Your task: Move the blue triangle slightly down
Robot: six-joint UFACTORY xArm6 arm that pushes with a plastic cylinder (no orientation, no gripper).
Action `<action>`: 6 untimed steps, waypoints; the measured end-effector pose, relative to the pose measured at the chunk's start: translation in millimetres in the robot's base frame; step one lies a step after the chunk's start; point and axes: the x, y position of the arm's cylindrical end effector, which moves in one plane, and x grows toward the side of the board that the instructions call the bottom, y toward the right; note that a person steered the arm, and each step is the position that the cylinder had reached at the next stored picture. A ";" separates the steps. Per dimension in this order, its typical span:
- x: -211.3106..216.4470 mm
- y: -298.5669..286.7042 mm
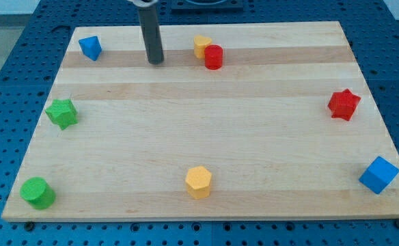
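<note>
Approaching stage: my tip (156, 61) moves low over pale wooden board (206, 171) near view's top, well right of small blue triangle block (90, 47), no contact. Rod only, no jaws, nothing held. Triangle sits in board's top-left corner. Small yellow block (200, 45) touching red cylinder (214, 57) to tip's right, off route. Next move, likely: bring tip round above triangle, toward view's top edge, then short push downward. Little room there; slip past corner possible.

Bright, even overhead light fills the view; the pale wooden board (206, 130) shows no glare. Shadows are short and soft (a faint one beside the straight dark rod (151, 34)). Focus is sharp throughout, edges undistorted.
</note>
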 end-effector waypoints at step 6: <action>-24.7 -152.2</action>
